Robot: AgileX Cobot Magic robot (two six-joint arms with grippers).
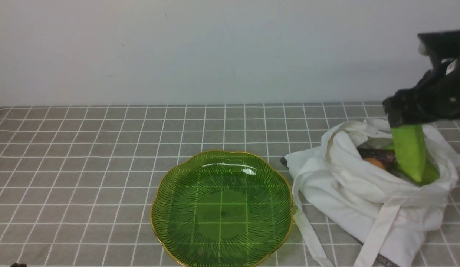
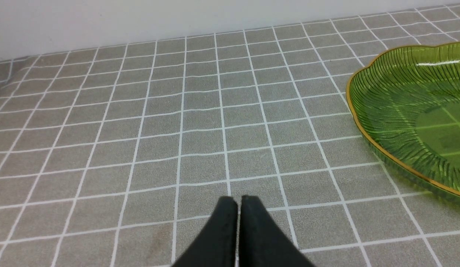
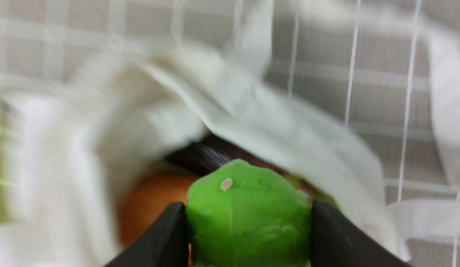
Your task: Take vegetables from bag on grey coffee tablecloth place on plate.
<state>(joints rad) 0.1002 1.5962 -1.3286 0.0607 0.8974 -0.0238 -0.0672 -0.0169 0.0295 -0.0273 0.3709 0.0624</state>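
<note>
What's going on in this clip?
The right gripper holds a green gourd by its upper end, the lower end inside the bag, where an orange vegetable and a dark stalk lie too. The plate holds nothing yet. The left gripper is shut above the tablecloth beside the plate.

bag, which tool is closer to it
Right. The right tool is just above the open mouth of the bag, shut on a green gourd whose tip reaches inside. The left tool is shut over bare tablecloth, on the far side of the plate from the bag.
</note>
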